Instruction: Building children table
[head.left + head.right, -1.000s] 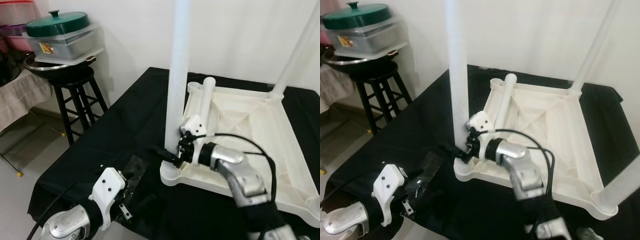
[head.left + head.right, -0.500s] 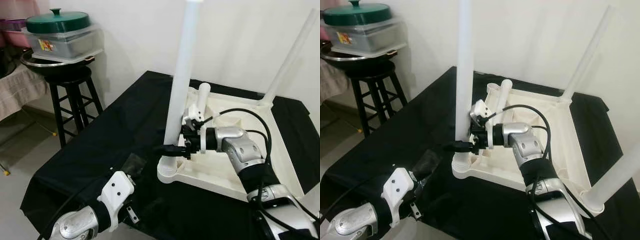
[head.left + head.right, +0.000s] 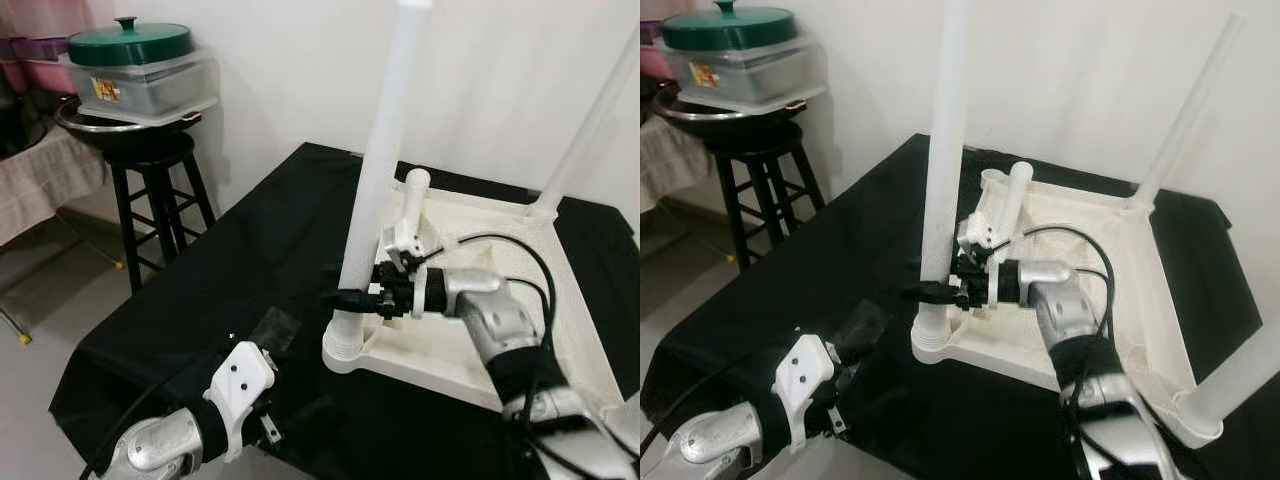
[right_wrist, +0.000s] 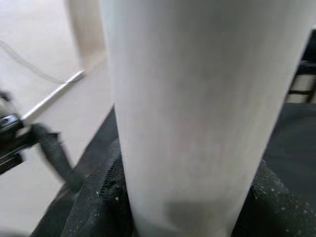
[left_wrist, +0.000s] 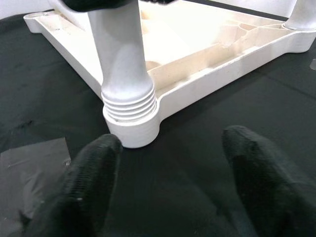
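A white plastic table top (image 3: 500, 250) lies upside down on a black cloth. A tall white leg (image 3: 385, 170) stands in its near left corner socket (image 5: 129, 123), leaning slightly. My right gripper (image 3: 345, 297) is shut on this leg just above the socket, and its black pads (image 4: 103, 197) press both sides. My left gripper (image 5: 173, 140) is open, low over the cloth and a short way in front of the socket, touching nothing. A loose white leg (image 3: 410, 205) lies across the table top beside the empty far left socket. Two more legs (image 3: 590, 120) (image 3: 1250, 370) stand at the right corners.
A black stool (image 3: 150, 190) at the back left carries a metal bowl and a clear container with a green lid (image 3: 130, 45). A clear plastic scrap (image 3: 272, 328) lies on the cloth near the socket. A white wall runs behind. The cloth's left edge drops to the floor.
The head camera has shifted, so the whole scene sits differently. My right gripper stays shut on the leg at about the same height. The left arm remains low at the table's front.
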`<state>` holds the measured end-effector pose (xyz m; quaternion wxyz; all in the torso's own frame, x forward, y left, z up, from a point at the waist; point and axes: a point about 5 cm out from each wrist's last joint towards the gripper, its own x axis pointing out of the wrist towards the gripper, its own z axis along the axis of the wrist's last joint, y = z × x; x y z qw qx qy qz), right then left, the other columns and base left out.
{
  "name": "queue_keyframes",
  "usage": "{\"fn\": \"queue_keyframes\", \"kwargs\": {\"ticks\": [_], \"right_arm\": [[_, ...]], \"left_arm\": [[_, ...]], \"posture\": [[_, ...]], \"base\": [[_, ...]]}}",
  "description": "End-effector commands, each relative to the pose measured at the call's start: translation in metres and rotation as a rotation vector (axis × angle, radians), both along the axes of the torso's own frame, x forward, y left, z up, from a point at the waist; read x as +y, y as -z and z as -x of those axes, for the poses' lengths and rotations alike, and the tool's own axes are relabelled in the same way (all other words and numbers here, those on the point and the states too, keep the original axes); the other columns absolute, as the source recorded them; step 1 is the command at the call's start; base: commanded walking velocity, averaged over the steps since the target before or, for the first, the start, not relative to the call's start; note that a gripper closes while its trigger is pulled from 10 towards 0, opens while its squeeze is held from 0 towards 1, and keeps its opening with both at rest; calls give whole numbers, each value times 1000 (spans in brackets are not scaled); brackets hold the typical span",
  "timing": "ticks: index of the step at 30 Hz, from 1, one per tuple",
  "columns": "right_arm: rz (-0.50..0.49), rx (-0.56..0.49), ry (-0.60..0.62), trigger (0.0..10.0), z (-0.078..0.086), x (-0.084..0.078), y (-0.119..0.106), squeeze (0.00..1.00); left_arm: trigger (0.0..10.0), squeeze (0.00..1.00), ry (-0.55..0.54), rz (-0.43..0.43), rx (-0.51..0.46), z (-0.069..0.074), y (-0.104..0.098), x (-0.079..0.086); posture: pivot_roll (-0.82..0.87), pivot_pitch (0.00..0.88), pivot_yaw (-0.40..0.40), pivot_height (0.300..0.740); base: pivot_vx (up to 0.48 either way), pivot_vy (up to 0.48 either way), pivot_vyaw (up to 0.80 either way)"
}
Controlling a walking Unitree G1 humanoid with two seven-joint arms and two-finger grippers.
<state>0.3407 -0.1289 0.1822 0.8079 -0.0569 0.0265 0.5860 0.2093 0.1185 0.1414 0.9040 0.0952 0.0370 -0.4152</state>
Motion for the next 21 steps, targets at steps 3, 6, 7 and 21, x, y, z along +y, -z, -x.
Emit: {"fn": "queue_keyframes", "kwargs": {"ticks": [3, 6, 7, 21], "right_arm": [[13, 105, 556, 0, 22, 30, 50, 0], [-24, 151, 748, 0, 29, 34, 57, 0], [5, 135, 790, 0, 49, 51, 67, 0], [16, 129, 831, 10000, 48, 49, 55, 0]], "left_arm": [[0, 0, -3, -5, 18, 1, 3, 5], [0, 0, -5, -5, 18, 1, 3, 7], [0, 0, -9, -11, 21, -2, 3, 10], [9373, 0, -37, 6, 23, -9, 3, 14]], "posture": [[76, 0, -55, 740], [76, 0, -55, 740], [56, 0, -16, 740], [72, 0, -18, 740]], "base": [[0, 0, 0], [0, 0, 0], [0, 0, 0], [0, 0, 0]]}}
